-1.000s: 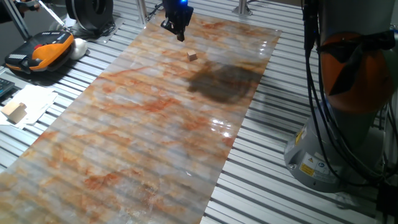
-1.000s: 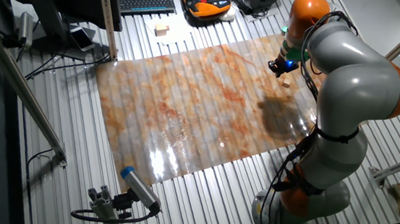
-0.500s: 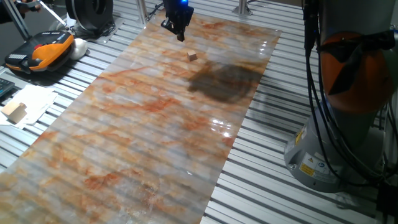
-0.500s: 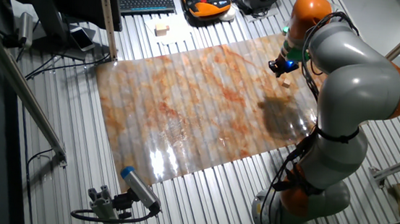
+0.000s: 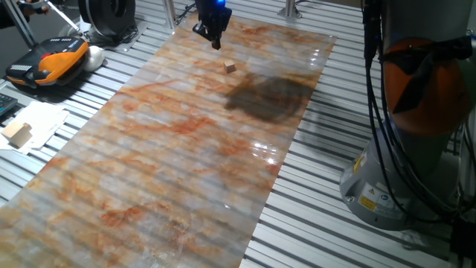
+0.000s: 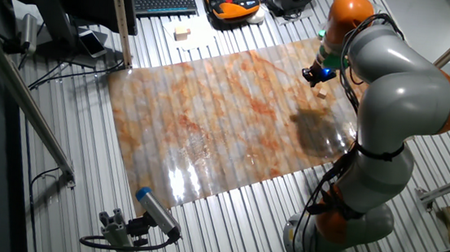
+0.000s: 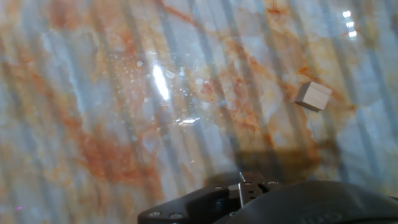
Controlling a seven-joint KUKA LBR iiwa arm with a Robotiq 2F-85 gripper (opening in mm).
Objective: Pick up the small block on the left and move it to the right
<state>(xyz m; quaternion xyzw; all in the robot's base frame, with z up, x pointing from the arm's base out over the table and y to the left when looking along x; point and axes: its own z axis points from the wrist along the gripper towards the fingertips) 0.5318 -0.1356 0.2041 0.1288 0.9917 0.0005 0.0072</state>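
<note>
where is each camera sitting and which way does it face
One fixed view: high above one end of the marbled mat, looking along it to the gripper and small block; arm base at right.
The other fixed view: high beside the table, looking down; whole arm visible, gripper beside the small block.
Hand view: looks down at the mat; small block upper right, dark hand body along the bottom.
All share block and mat.

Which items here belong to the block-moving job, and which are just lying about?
Job: the small block, the gripper near it, the marbled mat.
Lying about: larger wooden block on white paper, orange-and-black pendant, keyboard.
</note>
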